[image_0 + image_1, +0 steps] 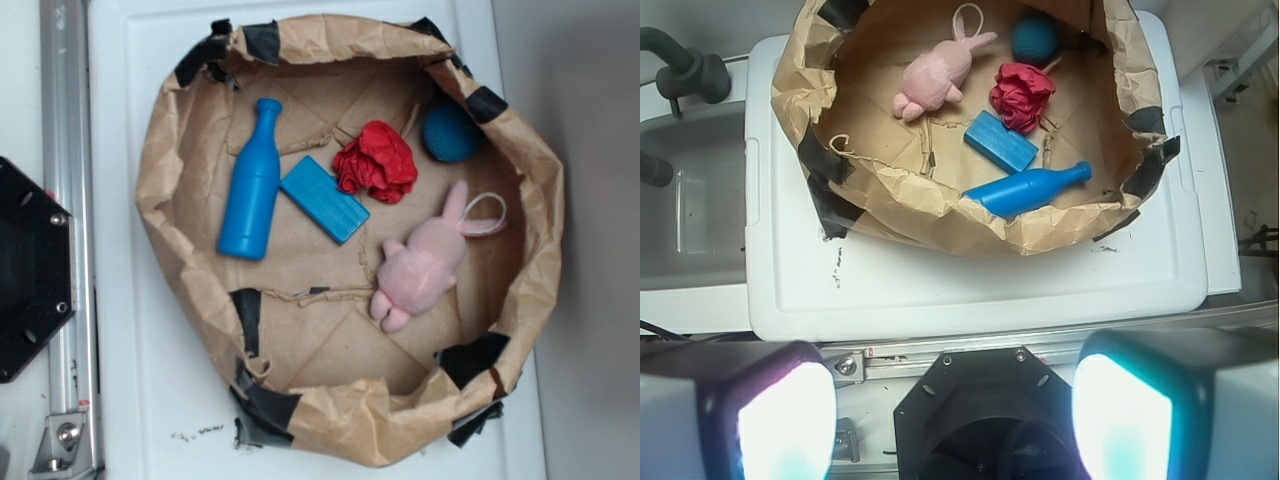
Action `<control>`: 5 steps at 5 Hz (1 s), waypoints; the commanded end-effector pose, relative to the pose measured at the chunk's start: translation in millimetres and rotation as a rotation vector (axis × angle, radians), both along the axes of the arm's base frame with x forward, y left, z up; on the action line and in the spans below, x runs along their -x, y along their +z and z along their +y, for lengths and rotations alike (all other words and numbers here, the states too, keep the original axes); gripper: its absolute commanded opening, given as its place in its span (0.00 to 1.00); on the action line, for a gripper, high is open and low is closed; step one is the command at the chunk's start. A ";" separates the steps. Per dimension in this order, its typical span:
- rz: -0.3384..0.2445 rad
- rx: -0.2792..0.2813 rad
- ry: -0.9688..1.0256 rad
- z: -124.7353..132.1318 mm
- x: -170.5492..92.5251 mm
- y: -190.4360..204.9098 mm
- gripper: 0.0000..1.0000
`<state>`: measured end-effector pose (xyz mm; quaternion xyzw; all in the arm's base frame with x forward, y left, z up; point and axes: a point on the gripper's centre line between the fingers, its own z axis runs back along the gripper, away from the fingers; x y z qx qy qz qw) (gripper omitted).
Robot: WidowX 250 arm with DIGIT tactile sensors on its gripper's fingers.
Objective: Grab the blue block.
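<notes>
The blue block (324,198) is a flat bright-blue slab lying in the middle of the brown paper basin (170,150), between the tall blue bottle (251,183) and a crumpled red cloth (377,162). It also shows in the wrist view (1000,141). My gripper (955,415) is open and empty, its two glowing pads (785,420) far apart. It hovers high over the black robot base (990,420), well short of the basin and the block. The gripper does not show in the exterior view.
A pink plush rabbit (425,262) and a dark teal ball (449,131) lie in the basin too. The basin's crumpled walls, patched with black tape (265,405), stand on a white lid (970,285). A metal rail (65,250) runs beside it.
</notes>
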<state>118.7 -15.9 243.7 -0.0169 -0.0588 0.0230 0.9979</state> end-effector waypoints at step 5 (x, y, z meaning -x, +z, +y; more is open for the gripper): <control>0.000 -0.021 -0.170 74.2 -126.3 -127.5 1.00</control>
